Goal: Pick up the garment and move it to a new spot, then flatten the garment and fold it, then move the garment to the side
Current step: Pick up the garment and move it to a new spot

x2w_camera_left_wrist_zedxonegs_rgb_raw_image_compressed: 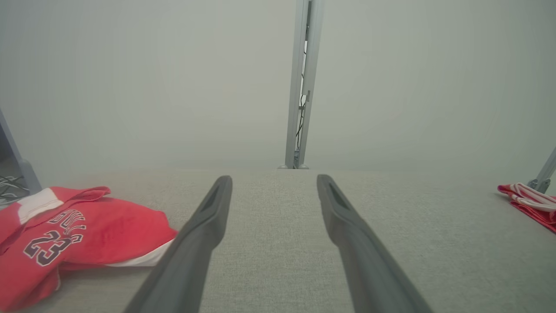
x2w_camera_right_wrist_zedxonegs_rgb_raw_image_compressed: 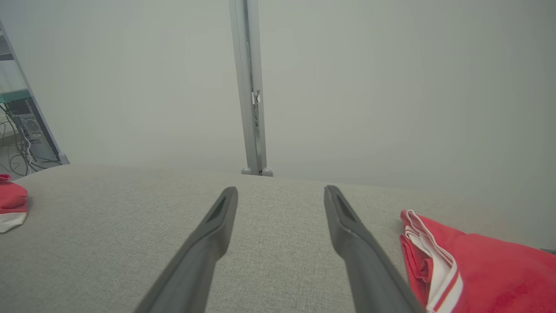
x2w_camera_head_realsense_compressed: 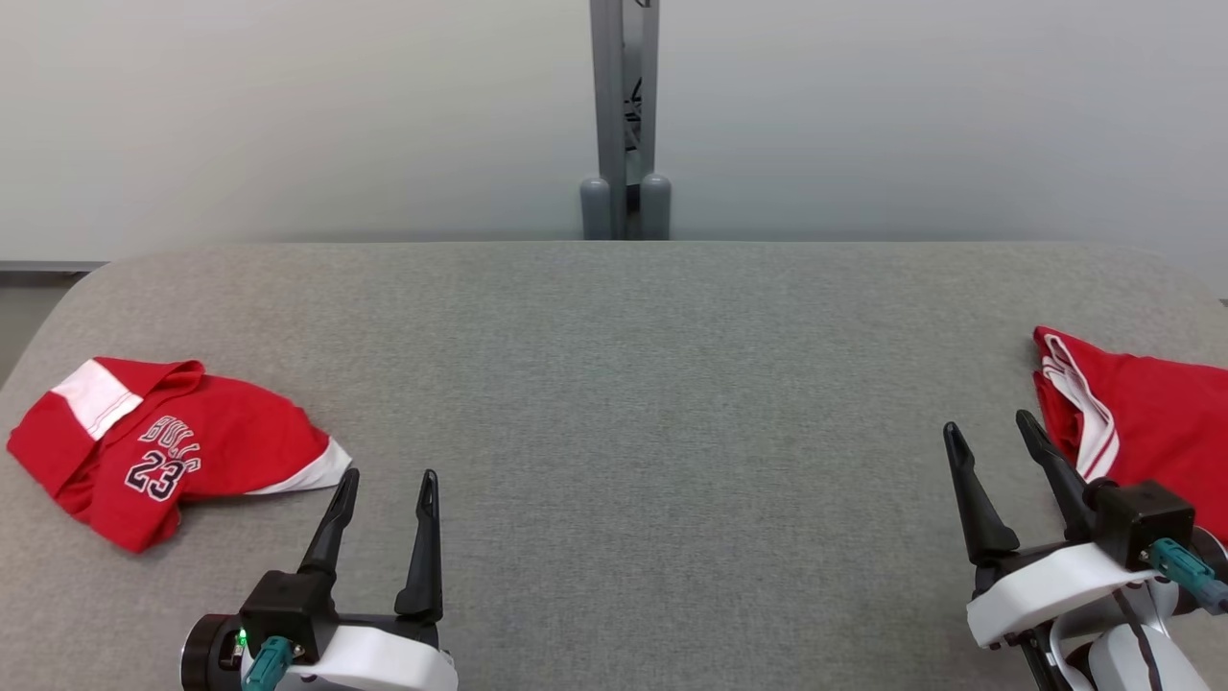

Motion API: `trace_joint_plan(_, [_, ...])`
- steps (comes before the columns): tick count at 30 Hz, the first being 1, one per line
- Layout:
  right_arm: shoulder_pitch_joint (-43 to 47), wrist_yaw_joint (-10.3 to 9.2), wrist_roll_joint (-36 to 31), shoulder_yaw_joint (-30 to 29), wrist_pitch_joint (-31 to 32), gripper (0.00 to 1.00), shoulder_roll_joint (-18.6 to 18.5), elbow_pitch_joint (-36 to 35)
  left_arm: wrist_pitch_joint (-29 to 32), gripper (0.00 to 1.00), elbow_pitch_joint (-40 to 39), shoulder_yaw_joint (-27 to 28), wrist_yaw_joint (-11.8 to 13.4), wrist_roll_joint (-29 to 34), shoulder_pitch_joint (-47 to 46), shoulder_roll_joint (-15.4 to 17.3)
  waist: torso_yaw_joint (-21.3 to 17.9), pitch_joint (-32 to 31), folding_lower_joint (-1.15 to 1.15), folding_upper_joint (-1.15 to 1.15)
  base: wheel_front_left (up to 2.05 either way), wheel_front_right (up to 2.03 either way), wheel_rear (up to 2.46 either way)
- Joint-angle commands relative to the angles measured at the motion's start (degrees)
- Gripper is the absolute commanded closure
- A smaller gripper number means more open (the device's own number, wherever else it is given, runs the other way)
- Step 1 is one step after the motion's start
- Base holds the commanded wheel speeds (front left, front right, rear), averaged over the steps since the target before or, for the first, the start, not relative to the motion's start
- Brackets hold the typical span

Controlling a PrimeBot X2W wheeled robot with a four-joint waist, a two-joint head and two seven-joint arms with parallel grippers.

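Grey woven cloth covers the table (x2w_camera_head_realsense_compressed: pixel 614 317), which runs back to a pale wall (x2w_camera_head_realsense_compressed: pixel 288 115) with a grey post (x2w_camera_head_realsense_compressed: pixel 624 115) at its far edge. Low at the near edge, the left gripper (x2w_camera_head_realsense_compressed: pixel 389 473) has its two dark fingers spread wide with nothing between them, and the right gripper (x2w_camera_head_realsense_compressed: pixel 988 422) stands just as wide and empty. Just beyond the left gripper's outer finger the crumpled jersey (x2w_camera_head_realsense_compressed: pixel 182 446), red with white trim and the number 23, lies heaped at the table's left end. I take it for the piece to be handled. Just beside the right gripper, touching or not I cannot tell, lies a second red garment (x2w_camera_head_realsense_compressed: pixel 1151 413) that looks already folded. The likeliest slip is a pinch that catches one loose layer of the heap, or the table's cloth along with it, so the jersey drags instead of lifting. Sitting so near the left edge, it could also be pushed off. The right arm is close enough to the folded piece that a careless swing could rumple it. From the head view comes the whole layout, both pieces and both grippers together. Looking low across the table, the left wrist view shows how high the heap stands and the white hem pointing toward the finger. From the right wrist view come the stacked, striped edge of the folded piece and, past the table's left end, a rack (x2w_camera_right_wrist_zedxonegs_rgb_raw_image_compressed: pixel 26 117) with cables (x2w_camera_right_wrist_zedxonegs_rgb_raw_image_compressed: pixel 17 152)
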Motion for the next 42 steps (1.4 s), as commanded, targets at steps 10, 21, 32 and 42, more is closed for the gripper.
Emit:
trace_joint_plan(10, [2.0,0.0,0.7,1.1,0.0,0.0,0.6,0.0,-0.2,0.0,-0.2,1.0,-0.6,1.2,0.8,0.2,8.9,-1.5,0.0,0.0,0.0,0.0,0.0])
trace_joint_plan(21, [3.3,0.0,1.6,1.1,0.0,0.0,2.5,0.7,-0.2,0.0,-0.1,3.4,-2.2,3.2,2.5,0.2,20.4,-2.8,0.0,0.0,0.0,0.0,0.0])
trace_joint_plan(32, [2.6,0.0,1.3,2.1,0.0,0.0,3.6,1.2,-0.2,0.0,-0.8,5.6,-2.5,3.9,3.8,0.2,25.3,-2.6,0.0,0.0,0.0,0.0,0.0])
trace_joint_plan(42, [0.8,0.0,1.9,3.4,0.0,0.0,3.0,2.4,-0.2,0.0,-1.8,5.6,-1.5,3.2,4.6,0.2,25.7,-2.2,0.0,0.0,0.0,0.0,0.0])
